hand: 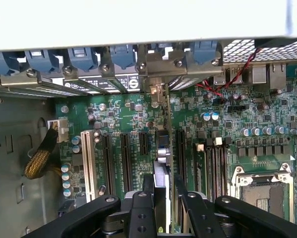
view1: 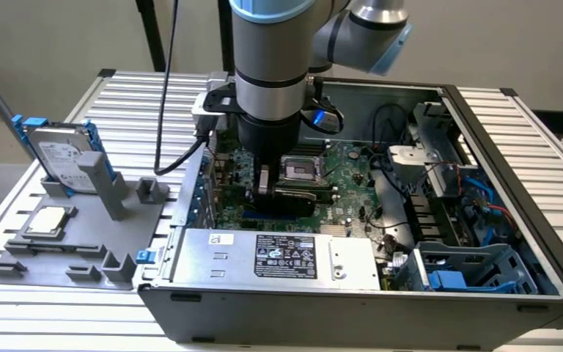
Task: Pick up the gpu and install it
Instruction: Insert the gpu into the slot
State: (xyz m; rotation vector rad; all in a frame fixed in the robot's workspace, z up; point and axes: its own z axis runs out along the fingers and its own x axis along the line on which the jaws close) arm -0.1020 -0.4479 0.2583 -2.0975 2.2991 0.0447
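Note:
Inside the open computer case (view1: 516,139), my gripper (view1: 273,192) hangs low over the green motherboard (view1: 345,165). It is shut on the gpu (hand: 164,148), which the wrist view shows edge-on as a thin upright card between the two black fingers (hand: 142,208). The card stands over the row of long expansion slots (hand: 124,153), and its silver bracket end (hand: 158,91) reaches toward the case's rear slot openings. I cannot tell whether its lower edge is touching a slot. In the exterior view the gpu (view1: 296,194) appears as a dark strip beneath the wrist.
At the exterior view's left, a grey fixture (view1: 27,268) holds a silver hard drive with blue rails (view1: 61,158) and a square processor chip (view1: 47,220). The power supply (view1: 281,253) sits along the case's near side. The CPU socket (view1: 301,170) and cables (view1: 399,183) lie beside the gripper.

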